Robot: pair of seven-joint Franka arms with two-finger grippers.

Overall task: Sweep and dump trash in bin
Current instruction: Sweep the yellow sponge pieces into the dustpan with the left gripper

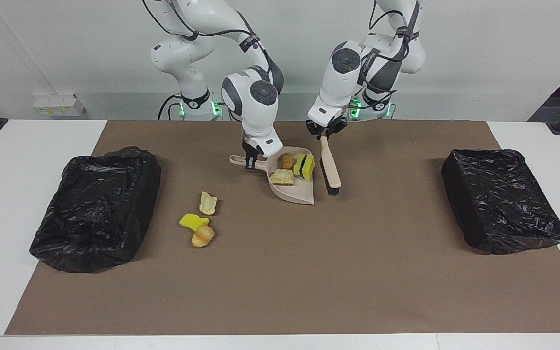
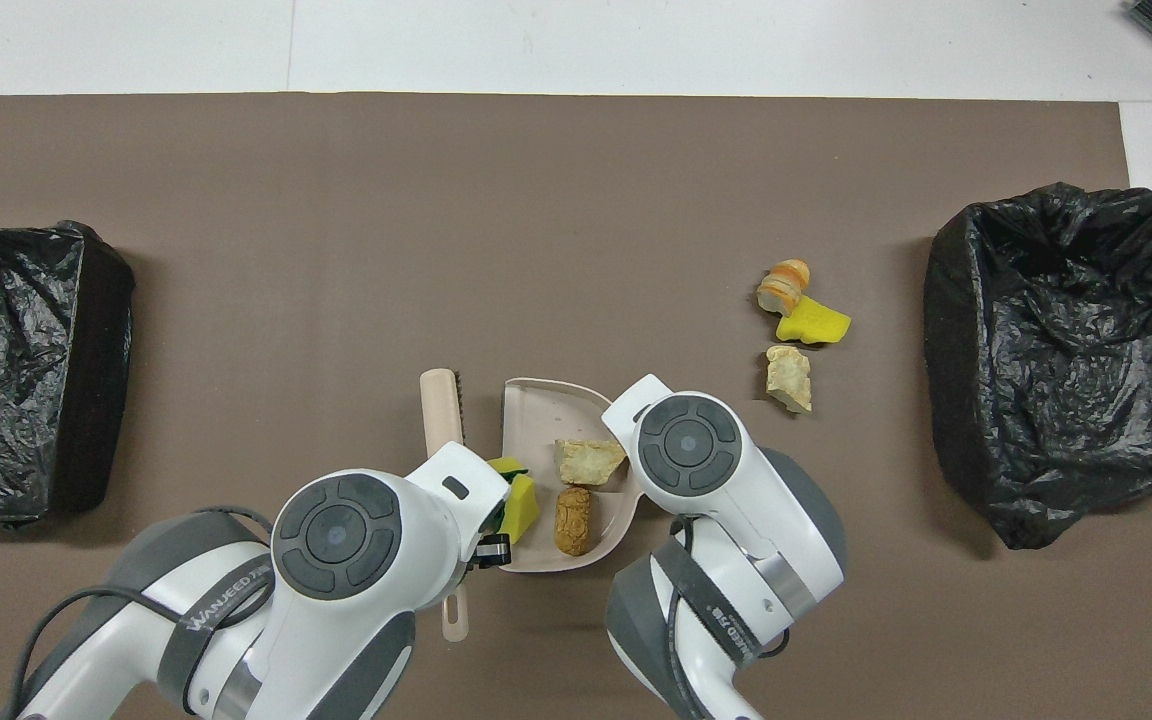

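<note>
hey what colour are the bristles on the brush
Black, under a beige handle on the brush. The facing view shows them best, beside the dustpan.

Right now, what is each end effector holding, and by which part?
Left end effector grips the brush by its handle's top end; right end effector grips the dustpan by its handle.
</note>
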